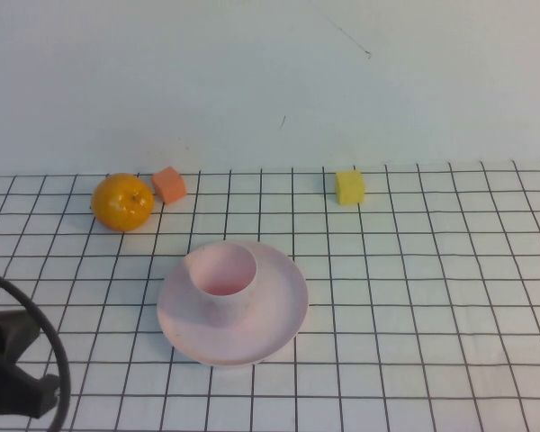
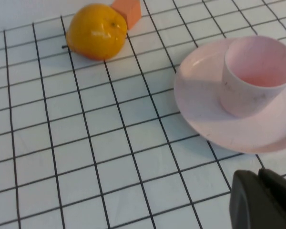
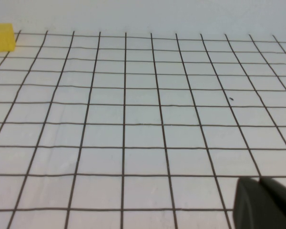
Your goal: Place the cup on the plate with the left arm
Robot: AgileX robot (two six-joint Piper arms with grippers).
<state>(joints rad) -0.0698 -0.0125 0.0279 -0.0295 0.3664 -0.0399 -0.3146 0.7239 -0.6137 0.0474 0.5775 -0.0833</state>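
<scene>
Only high view shows yellow cube (image 1: 349, 187) beyond cup (image 1: 223, 280) on plate (image 1: 279, 322).

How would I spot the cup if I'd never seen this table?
Find the round pink plate near the middle of the gridded cloth. The cup stands upright on its left half, a small handleless pink tumbler, taller and narrower than the plate, unlike the orange fruit behind.

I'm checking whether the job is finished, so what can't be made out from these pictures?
- Left gripper: only a dark corner shows in the left wrist view, cut off by the edge; open or shut is unclear.
- Right gripper: likewise cut off in the right wrist view; absent from the high view.
- Plate: the cup standing on it hides part of its floor.
</scene>
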